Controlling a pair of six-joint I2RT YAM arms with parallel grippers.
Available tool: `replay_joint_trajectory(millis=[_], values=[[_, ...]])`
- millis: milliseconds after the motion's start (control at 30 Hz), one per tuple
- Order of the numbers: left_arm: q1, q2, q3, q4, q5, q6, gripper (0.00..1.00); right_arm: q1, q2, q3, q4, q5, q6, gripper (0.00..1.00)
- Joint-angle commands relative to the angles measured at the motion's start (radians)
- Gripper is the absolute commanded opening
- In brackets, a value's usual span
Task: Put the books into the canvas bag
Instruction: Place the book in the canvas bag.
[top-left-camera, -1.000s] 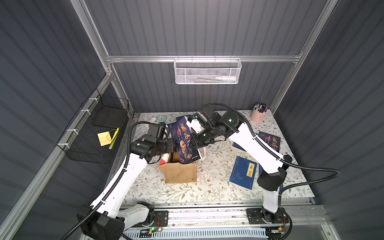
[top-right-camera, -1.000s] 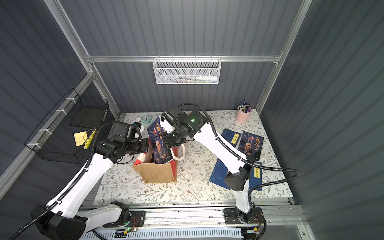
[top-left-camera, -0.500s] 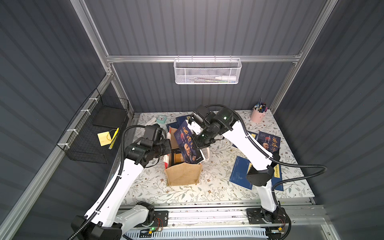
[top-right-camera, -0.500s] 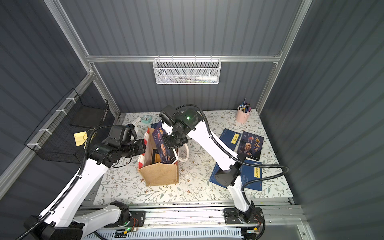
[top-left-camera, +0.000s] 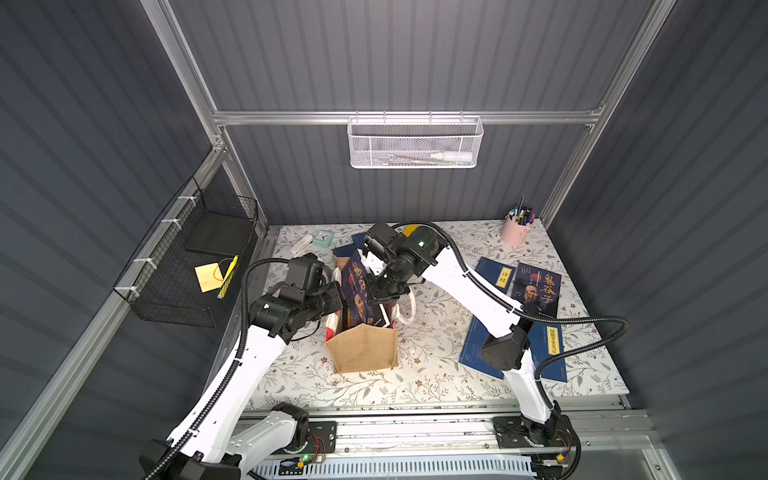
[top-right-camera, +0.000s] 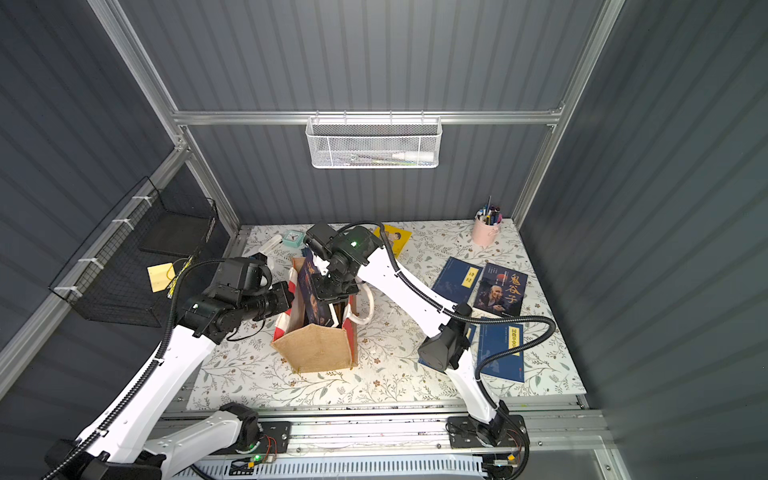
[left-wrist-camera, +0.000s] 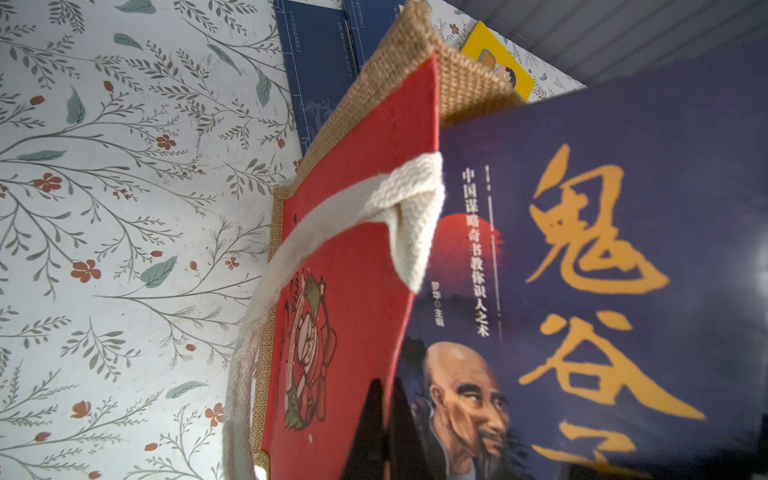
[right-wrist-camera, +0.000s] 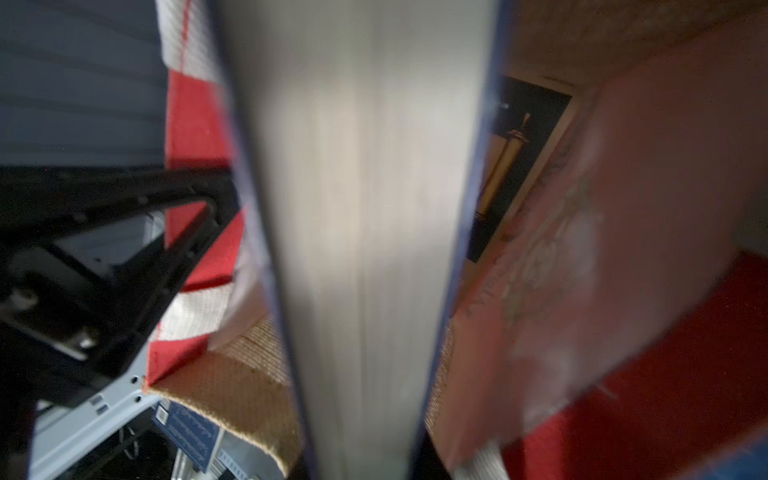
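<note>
Nearest the rail, the boxy tan jute bag (top-left-camera: 361, 351) (top-right-camera: 318, 351) stands upright on the floral-print tabletop (top-left-camera: 436, 374). Its coarse-woven front bows slightly, red and white striping shows at one side, and white woven loop handles droop over the rims. The left gripper (top-left-camera: 337, 298) (left-wrist-camera: 386, 399) is closed tight, its black fingers pinching the top rim of the bag's red printed side panel below a handle strap. The right gripper (top-left-camera: 384, 291) (top-right-camera: 330, 291) is clamped narrowly on the glossy dark navy paperback (top-left-camera: 358, 291) (left-wrist-camera: 602, 249) (right-wrist-camera: 365, 208) with orange brush characters and a bald, bearded face. The book stands tilted on end, its lower part down in the bag's mouth and its upper part above the rim; the right wrist view looks along its pale page edge. Deeper in the bag another dark cover with a tan scroll picture (right-wrist-camera: 519, 166) leans near the wall. To the robot's right a flat navy book with a yellow label (top-left-camera: 552, 345) lies on the table. Beyond it a second labelled navy book (top-left-camera: 496, 276) lies just beside a dark book with orange characters (top-left-camera: 538, 289). Behind the bag lie more navy covers (left-wrist-camera: 320, 62) and a bright yellow book (top-right-camera: 395, 240). Near the back edge stand a mint clock (top-left-camera: 323, 237) and a pink pen cup (top-left-camera: 515, 230). On the left wall a black wire basket (top-left-camera: 174, 299) holds a yellow sticky note (top-left-camera: 208, 276), and a white mesh basket (top-left-camera: 415, 143) hangs on the back wall.
</note>
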Motion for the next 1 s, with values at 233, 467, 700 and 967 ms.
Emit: replay_joint_trajectory(millis=[233,467,700,967], values=[[-0.001,-0.026,-0.012,0.046,0.057,-0.021,0.00,-0.003,0.004,-0.250,0.343,-0.135,0.162,0.10],[-0.001,-0.032,-0.018,0.040,0.042,-0.012,0.00,-0.002,0.000,-0.432,0.504,-0.115,0.223,0.12],[-0.001,-0.026,-0.020,0.037,0.031,-0.005,0.00,-0.005,0.008,-0.546,0.554,-0.043,0.216,0.26],[0.000,-0.007,-0.012,0.034,0.001,0.013,0.00,-0.007,-0.032,-0.509,0.444,0.130,0.135,0.53]])
